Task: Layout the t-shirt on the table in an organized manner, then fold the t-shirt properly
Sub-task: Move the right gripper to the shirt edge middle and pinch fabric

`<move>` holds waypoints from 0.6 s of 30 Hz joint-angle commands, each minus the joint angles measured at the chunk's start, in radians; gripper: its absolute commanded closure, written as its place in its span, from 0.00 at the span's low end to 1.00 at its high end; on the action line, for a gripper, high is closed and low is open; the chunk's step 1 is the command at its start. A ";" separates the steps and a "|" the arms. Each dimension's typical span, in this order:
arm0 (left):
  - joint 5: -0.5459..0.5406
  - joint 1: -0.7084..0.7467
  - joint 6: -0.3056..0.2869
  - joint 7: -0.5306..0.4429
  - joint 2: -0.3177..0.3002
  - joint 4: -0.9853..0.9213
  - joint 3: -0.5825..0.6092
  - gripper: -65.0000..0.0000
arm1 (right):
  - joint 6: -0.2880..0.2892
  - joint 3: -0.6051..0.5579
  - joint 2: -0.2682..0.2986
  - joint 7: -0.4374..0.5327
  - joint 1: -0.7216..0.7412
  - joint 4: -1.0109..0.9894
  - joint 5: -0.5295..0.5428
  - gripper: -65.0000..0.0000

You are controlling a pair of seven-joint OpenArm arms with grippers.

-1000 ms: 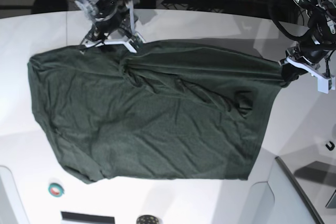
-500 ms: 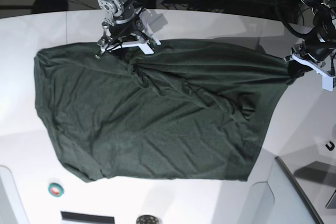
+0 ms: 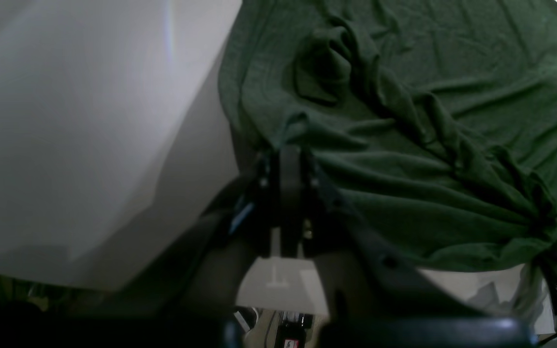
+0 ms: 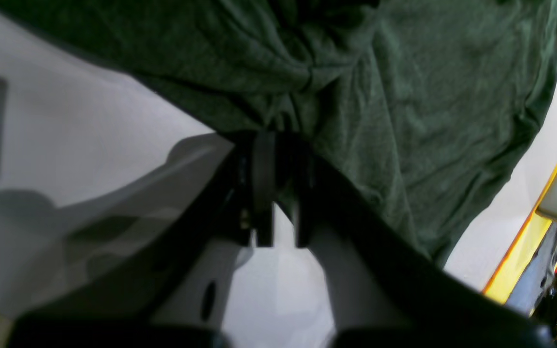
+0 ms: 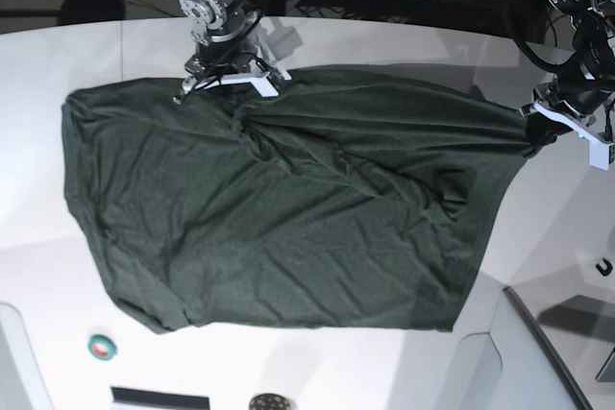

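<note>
The t-shirt [image 5: 279, 208] lies spread but wrinkled across the table [image 5: 77, 55], with a twisted ridge running from 11 o'clock toward 4 o'clock. The right gripper [image 5: 228, 82] has its fingers pressed together on the far hem at 12 o'clock. The left gripper [image 5: 538, 132] pinches the cloth corner at 3 o'clock.

Procedure:
1. Confirm both pinches hold only 1 layer of hem.
2. Draw the 2 grippers apart along the hem line, low over the table.
3. Judged risk: lifting high will drag the near edge and deepen the ridge.
</note>
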 commanded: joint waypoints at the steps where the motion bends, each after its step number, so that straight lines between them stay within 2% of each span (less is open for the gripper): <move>1: -0.016 -0.004 -0.002 -0.017 -0.018 0.016 -0.003 1.00 | 0.000 -0.032 -0.049 0.006 -0.041 0.034 -0.007 1.00; 5: -0.016 -0.002 -0.002 -0.017 -0.018 0.016 -0.002 1.00 | 0.147 -0.024 -0.049 0.003 -0.057 0.091 -0.007 1.00; 8: -0.016 -0.002 -0.002 -0.017 -0.018 0.016 -0.002 1.00 | 0.219 -0.024 -0.049 -0.023 -0.057 0.133 -0.007 1.00; 18: -0.014 -0.004 -0.001 -0.017 -0.020 0.014 -0.002 1.00 | 0.342 -0.023 -0.047 -0.095 -0.050 0.271 -0.007 1.00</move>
